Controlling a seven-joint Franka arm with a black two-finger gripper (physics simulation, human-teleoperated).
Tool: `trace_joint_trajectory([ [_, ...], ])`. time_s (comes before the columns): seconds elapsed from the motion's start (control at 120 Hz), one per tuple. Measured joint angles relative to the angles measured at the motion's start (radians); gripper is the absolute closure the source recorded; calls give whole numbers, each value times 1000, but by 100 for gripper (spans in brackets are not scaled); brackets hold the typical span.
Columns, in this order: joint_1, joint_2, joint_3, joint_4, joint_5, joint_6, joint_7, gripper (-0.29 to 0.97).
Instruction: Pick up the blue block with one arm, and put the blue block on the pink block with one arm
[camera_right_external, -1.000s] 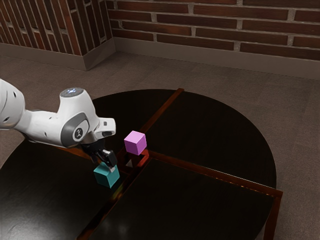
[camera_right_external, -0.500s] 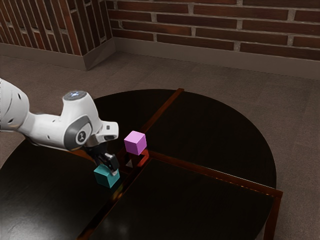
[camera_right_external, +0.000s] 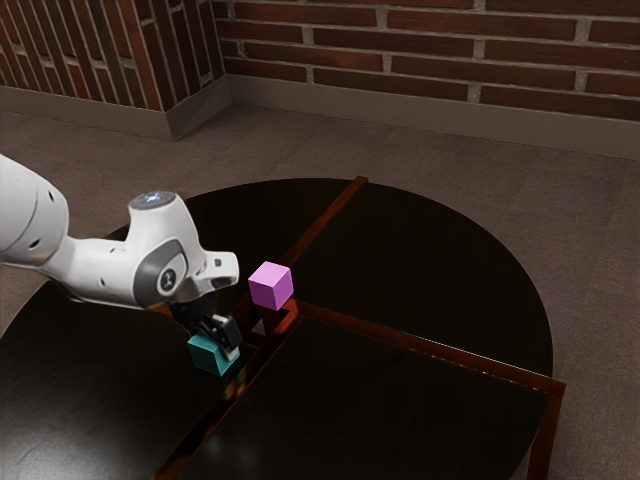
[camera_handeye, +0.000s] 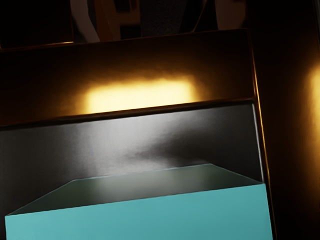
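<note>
The blue block (camera_right_external: 205, 357), teal in tone, sits on the black table (camera_right_external: 420, 260) at the near side of a reddish-brown wooden strip (camera_right_external: 420, 347) that crosses the tabletop, and its lower corner lies just beside that strip. The gripper (camera_right_external: 222, 338) is down on the block, its black body covering the block's upper part and the side toward the exterior view's right; whether the grip is clenched on the block or loose about it cannot be told from this angle. In the wrist view the blue block (camera_handeye: 150, 215) shows directly under the hand as a flat bright face with a darker top face above it, and past it the dark glossy table (camera_handeye: 150, 140) runs to a brown strip (camera_handeye: 135, 95) that carries a warm amber glare. The pink block (camera_right_external: 271, 285) stands near the blue one, toward the exterior view's upper right, apart from both the gripper and the blue block, close to where the wooden strips meet; a faint reflection of it lies on the glossy surface under it. The white arm (camera_right_external: 100, 262) comes in from the exterior view's left, with its grey-capped wrist bent downward over the blue block. Beyond the round table lie a brownish floor (camera_right_external: 500, 170) and a red brick wall (camera_right_external: 420, 50) with a grey skirting board (camera_right_external: 100, 105) at its foot
</note>
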Motion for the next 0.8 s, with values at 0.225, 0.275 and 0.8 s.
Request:
trace_joint_trajectory([
  [0.225, 1, 0, 1, 2, 1, 0, -18, 3],
  [0.275, 1, 0, 1, 2, 1, 0, -21, 6],
  [0.8, 1, -20, 2, 8, 11, 3, -64, 32],
])
